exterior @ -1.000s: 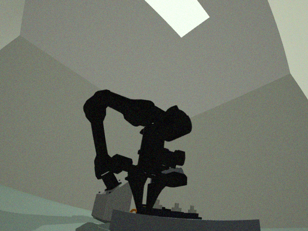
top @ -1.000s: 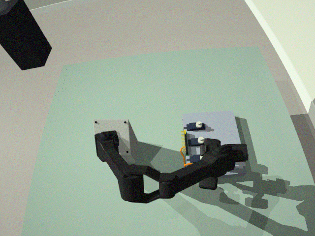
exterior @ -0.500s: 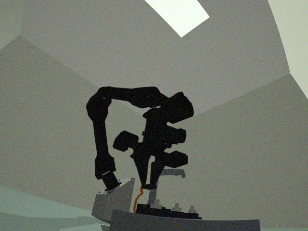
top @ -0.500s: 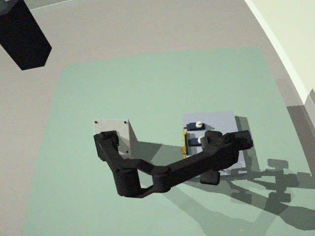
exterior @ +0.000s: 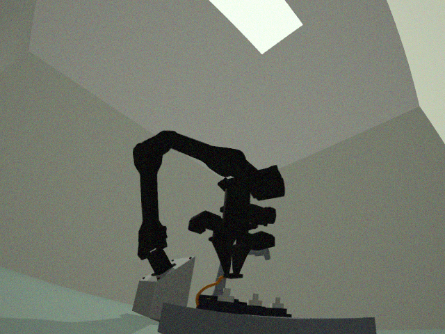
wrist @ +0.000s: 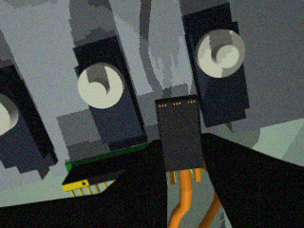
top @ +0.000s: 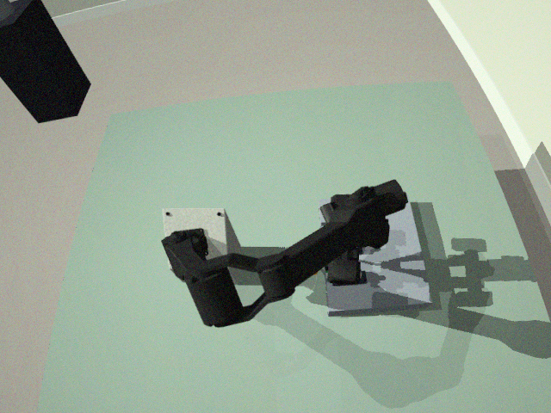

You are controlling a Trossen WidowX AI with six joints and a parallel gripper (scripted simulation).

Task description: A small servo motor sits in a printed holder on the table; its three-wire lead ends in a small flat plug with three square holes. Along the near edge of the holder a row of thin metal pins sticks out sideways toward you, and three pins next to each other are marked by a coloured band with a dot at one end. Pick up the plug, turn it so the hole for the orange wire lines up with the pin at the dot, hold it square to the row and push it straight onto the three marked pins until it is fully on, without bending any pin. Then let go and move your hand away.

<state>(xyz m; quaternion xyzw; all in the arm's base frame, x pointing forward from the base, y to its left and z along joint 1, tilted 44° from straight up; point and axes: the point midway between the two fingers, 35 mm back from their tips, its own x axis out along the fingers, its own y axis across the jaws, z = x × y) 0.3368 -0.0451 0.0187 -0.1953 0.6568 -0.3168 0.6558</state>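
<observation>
A green mat (top: 222, 151) is spread under the grey holder (top: 378, 300) (exterior: 272, 323). Beside the holder, a pale block (top: 191, 222) (exterior: 179, 284) is topped by the arm (top: 329, 242) (exterior: 194, 147). Three dark motors (wrist: 111, 121) are seated on the holder. Above it, the black plug (exterior: 235, 275) (wrist: 180, 138) is pinched between the gripper's (top: 344, 268) (exterior: 233, 275) (wrist: 181, 147) fingers, apart from the holder's edge pins (wrist: 82, 192), which are partly hidden by one finger. Orange wire (exterior: 206, 287) (wrist: 185, 195) is trailed from the plug.

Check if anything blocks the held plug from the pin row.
No other object visibly stands between the plug and pin row; one of the gripper's own fingers hides part of the row.
</observation>
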